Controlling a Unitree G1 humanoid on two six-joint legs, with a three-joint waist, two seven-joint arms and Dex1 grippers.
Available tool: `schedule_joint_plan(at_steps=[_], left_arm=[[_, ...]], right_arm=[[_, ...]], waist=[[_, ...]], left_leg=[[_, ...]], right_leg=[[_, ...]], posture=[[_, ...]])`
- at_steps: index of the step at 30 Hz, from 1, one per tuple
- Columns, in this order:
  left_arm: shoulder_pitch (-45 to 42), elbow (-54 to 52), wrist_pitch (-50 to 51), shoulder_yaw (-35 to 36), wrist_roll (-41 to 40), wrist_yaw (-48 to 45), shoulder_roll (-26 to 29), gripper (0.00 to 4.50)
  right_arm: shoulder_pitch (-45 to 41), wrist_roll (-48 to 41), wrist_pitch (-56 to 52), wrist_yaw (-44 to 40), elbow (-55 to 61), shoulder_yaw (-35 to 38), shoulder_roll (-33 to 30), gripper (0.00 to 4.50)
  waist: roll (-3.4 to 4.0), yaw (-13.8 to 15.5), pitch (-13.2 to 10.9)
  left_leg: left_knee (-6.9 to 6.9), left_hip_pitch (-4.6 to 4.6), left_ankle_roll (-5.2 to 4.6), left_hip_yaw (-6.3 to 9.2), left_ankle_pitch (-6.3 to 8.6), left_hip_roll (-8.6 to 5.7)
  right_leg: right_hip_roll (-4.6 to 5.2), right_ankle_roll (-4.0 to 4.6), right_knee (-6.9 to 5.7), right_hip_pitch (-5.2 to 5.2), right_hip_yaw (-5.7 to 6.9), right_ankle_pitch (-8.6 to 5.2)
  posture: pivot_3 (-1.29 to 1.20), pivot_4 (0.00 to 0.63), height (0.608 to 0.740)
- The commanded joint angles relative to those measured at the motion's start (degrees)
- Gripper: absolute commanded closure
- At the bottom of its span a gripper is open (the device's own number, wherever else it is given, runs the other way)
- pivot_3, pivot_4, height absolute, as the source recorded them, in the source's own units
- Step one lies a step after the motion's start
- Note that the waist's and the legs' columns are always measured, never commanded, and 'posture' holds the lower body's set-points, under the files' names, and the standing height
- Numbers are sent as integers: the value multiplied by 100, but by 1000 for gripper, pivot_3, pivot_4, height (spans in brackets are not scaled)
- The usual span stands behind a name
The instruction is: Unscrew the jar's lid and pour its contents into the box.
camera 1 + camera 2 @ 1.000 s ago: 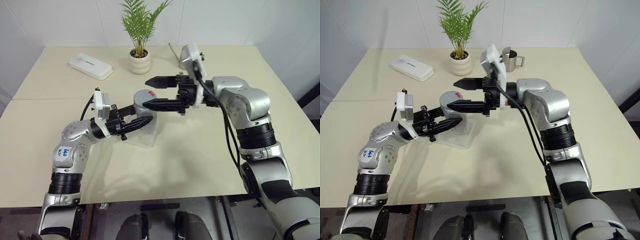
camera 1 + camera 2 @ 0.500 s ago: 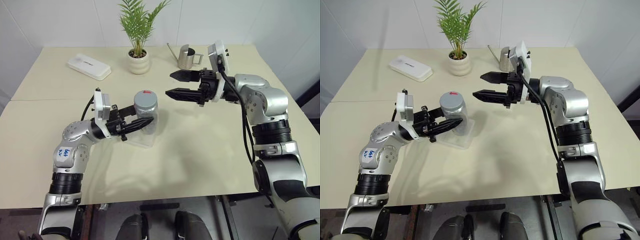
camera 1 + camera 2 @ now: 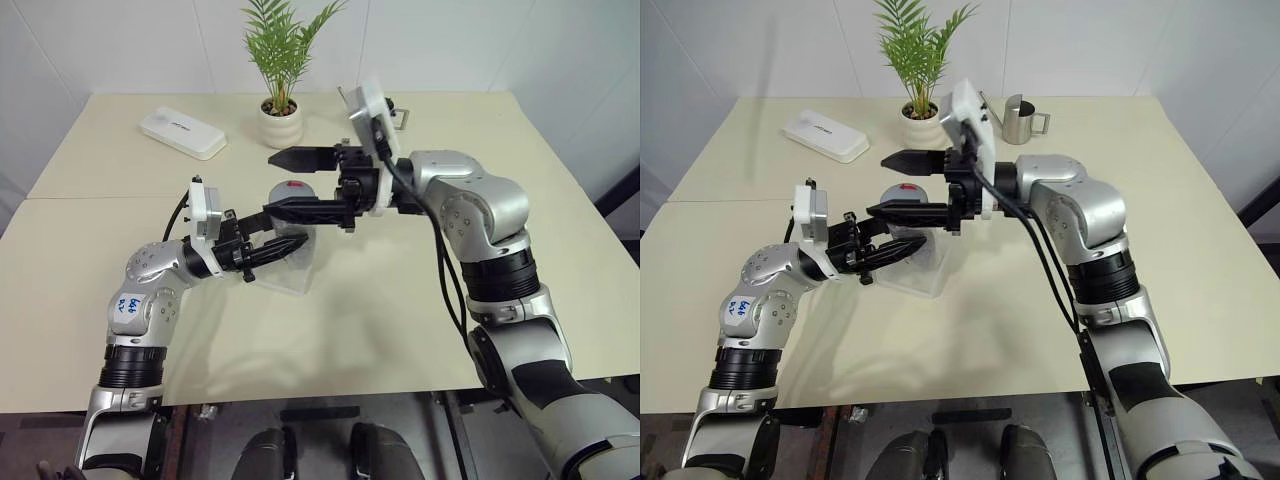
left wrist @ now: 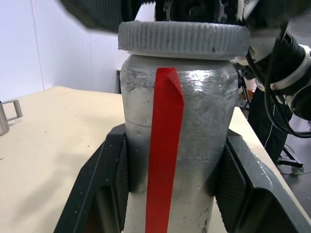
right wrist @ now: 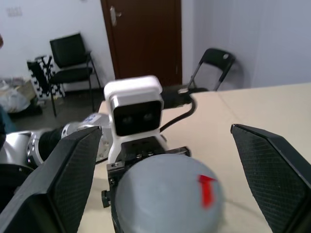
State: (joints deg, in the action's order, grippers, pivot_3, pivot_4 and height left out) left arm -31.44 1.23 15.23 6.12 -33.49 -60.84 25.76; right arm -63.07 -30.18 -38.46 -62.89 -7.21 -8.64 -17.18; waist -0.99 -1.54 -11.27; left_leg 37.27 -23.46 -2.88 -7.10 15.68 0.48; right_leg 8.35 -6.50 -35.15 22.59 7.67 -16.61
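The silver-grey jar (image 4: 175, 136), with a red stripe down its side, stands upright with my left gripper (image 3: 290, 238) shut on its body. Its ribbed lid (image 4: 182, 39) sits on top. The jar is held just over the clear box (image 3: 285, 278) on the table. My right gripper (image 3: 267, 185) reaches in level from the right. It is open, with one finger (image 5: 73, 170) on each side of the lid (image 5: 167, 194) and a gap on both sides. The contents are hidden inside the jar.
A potted plant (image 3: 280, 120) stands at the back middle of the table (image 3: 400, 300). A flat white case (image 3: 182, 132) lies at the back left. A steel jug (image 3: 1018, 118) stands behind my right arm.
My right gripper, open throughout, pulled away to the right half a second ago and has come back, now straddling the lid further to the left. The left gripper and the jar have not moved.
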Motion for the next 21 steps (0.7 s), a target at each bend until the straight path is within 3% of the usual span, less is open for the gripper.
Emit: schedule_joint_plan(at_steps=[1,21], left_arm=[[-139,-94,-70,19,-48,-17,-7,2528],[-75,-159,-56,40,-68,21,27,2528]], right_arm=[[-47,138,204,63,121,-30,32,27],[62,17,262,-378,-119,352,-533,27]], waist=[[0,-4,0],[0,-6,0]], left_leg=[[-2,0,0,0,0,0],[-3,0,0,-1,0,2]], right_leg=[[-1,0,1,1,1,0],[-15,0,3,0,2,0]], posture=[[0,150,740],[0,150,740]])
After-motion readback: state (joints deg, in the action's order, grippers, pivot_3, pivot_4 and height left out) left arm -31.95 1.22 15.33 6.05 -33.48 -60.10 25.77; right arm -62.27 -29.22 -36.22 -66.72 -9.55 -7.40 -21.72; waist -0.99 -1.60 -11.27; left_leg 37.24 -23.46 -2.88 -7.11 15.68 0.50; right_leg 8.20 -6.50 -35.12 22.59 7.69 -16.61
